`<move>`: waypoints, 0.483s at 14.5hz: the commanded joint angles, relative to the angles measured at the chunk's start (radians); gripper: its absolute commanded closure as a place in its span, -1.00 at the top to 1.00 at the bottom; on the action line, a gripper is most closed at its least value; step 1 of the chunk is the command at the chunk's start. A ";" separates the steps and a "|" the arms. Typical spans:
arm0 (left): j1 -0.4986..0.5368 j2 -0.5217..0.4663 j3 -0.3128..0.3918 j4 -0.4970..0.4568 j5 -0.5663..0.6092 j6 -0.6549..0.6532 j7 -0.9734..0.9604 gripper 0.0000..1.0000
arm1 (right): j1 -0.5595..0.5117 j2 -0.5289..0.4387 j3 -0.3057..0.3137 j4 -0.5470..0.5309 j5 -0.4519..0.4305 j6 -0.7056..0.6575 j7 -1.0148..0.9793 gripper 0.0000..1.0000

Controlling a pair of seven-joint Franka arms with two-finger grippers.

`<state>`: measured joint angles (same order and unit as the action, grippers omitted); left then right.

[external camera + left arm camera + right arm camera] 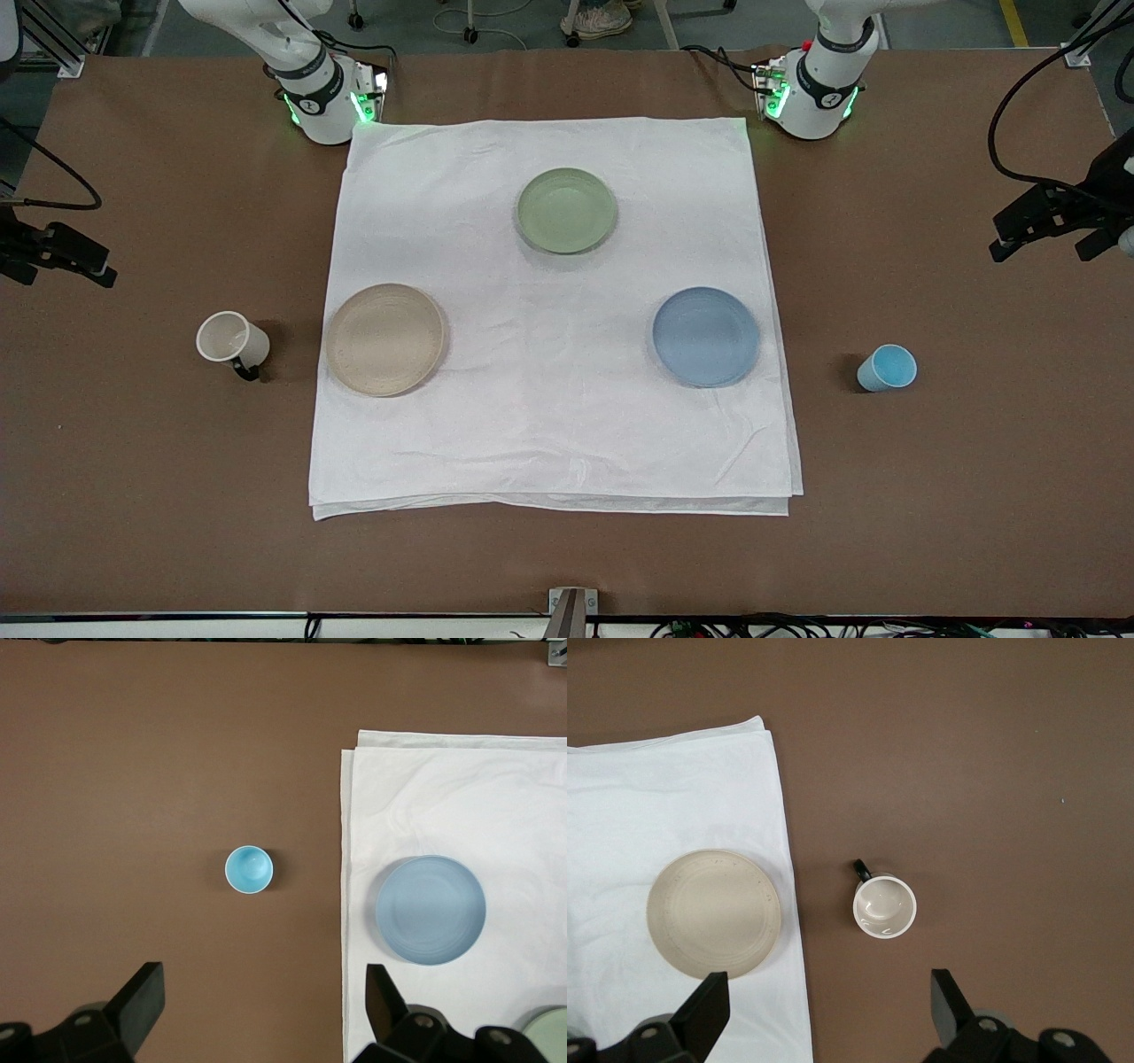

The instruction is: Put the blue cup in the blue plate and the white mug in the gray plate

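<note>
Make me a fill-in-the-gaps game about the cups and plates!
1. The blue cup stands on the bare ____ table.
2. The white mug has a ____ handle.
3. The plate nearest the robots' bases is ____.
4. The three plates lie on a white ____.

Missing words: brown; dark; green; cloth

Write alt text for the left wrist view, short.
Seen from above, the blue cup stands upright and empty on the brown table, apart from the white cloth where the blue plate lies empty. The left gripper is open above the table, holding nothing.
</note>
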<state>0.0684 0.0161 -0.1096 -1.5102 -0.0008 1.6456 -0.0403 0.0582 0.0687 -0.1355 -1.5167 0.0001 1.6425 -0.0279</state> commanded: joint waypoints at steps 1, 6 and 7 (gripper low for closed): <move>0.007 0.005 -0.002 0.013 -0.024 -0.024 0.017 1.00 | 0.009 -0.030 -0.006 -0.037 -0.018 0.014 0.009 1.00; 0.014 0.018 -0.002 -0.001 -0.031 -0.024 0.005 1.00 | 0.011 -0.029 -0.006 -0.037 -0.019 0.014 0.009 1.00; 0.010 0.043 -0.001 -0.002 -0.036 -0.023 -0.006 1.00 | 0.011 -0.027 -0.006 -0.037 -0.020 0.014 0.008 1.00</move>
<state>0.0707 0.0243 -0.1090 -1.5158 -0.0036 1.6348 -0.0410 0.0582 0.0687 -0.1359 -1.5170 -0.0031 1.6425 -0.0279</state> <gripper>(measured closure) 0.000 0.000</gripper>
